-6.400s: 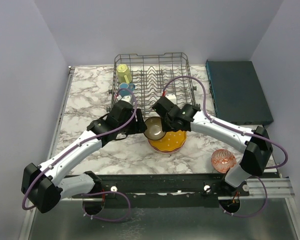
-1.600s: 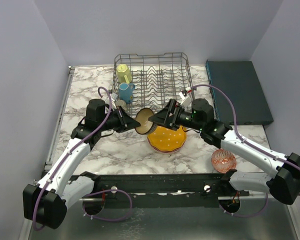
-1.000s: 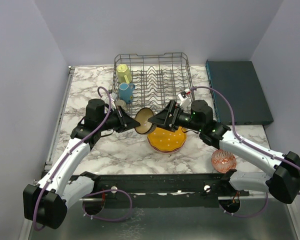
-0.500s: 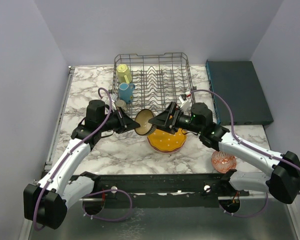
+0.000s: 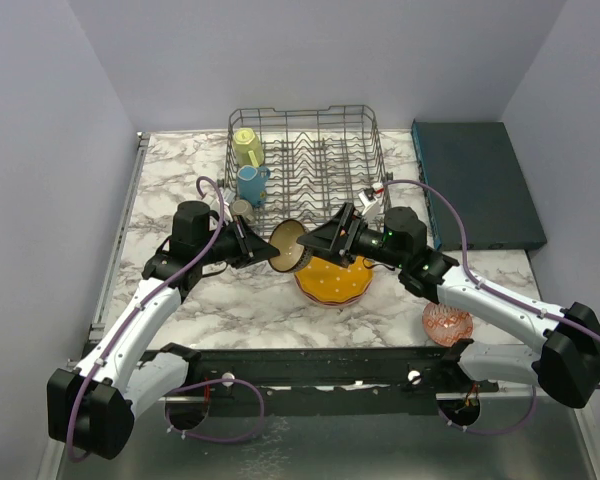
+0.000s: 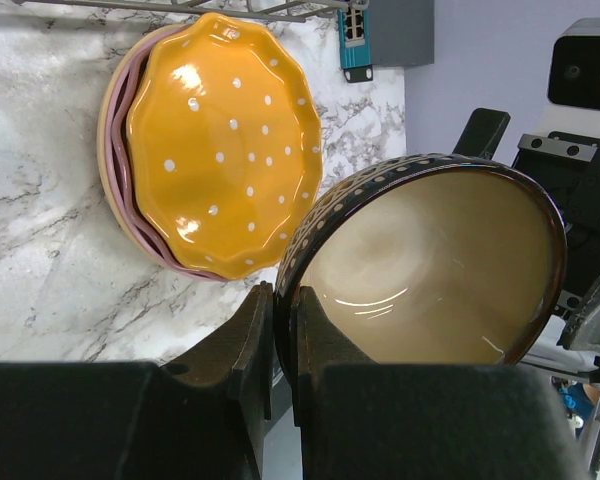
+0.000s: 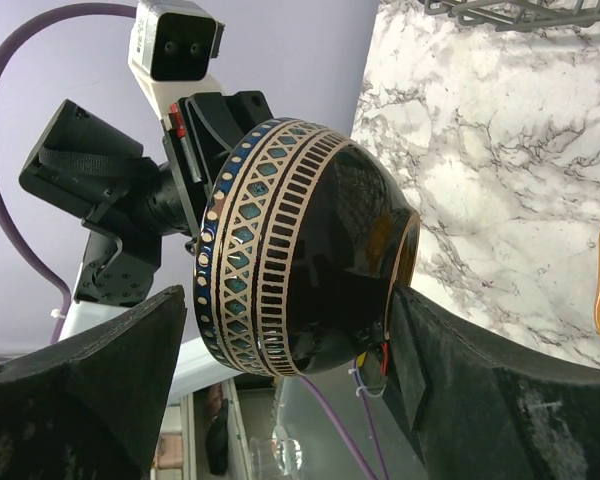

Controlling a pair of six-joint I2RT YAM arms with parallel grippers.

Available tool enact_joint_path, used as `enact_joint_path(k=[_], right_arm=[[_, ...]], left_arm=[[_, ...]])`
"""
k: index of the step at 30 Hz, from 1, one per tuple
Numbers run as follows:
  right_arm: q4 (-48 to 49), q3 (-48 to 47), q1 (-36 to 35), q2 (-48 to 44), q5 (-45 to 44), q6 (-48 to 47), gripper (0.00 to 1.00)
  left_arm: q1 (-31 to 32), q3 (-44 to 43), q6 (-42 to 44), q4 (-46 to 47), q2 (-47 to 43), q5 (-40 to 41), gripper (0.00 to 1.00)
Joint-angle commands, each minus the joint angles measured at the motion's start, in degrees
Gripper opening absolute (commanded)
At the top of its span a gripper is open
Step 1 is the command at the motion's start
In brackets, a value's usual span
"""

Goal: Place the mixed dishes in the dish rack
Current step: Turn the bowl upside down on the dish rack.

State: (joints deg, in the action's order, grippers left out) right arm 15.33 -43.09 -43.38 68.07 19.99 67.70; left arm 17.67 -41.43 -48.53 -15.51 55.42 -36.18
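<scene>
One dark brown bowl point(image 5: 288, 245): left end effector point(image 6: 280, 312) pinches rim; right end effector point(image 7: 288, 305) spread, flanking it.

Bright, even light — glare on orange plate point(image 6: 225, 150).

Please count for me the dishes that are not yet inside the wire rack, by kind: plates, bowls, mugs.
Plates: 2 (orange plate, on the pink plate)
Bowls: 2 (dark brown bowl held in the left gripper; red-patterned bowl)
Mugs: 0
Total: 4
</scene>
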Motion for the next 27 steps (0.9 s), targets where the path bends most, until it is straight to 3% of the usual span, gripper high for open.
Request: enact_joint_path(k=[1, 17, 27], right_arm=[[2.77, 0.28, 0.25, -0.23, 0.00, 0.51, 0.86], [4.10, 0.30, 0.28, 0.86, 0.11, 1.16, 0.84], [3.81, -0.32, 0.25, 1.58, 0.02, 0.61, 0.74]], left_arm=[[-0.35, 0.12, 1.11, 2.26, -1.74, -0.43, 0.00], [-0.31, -0.87, 2.65, 0.21, -0.86, 0.85, 0.00], [-0.35, -1.77, 3.60, -0.76, -0.40, 1.36, 0.00]])
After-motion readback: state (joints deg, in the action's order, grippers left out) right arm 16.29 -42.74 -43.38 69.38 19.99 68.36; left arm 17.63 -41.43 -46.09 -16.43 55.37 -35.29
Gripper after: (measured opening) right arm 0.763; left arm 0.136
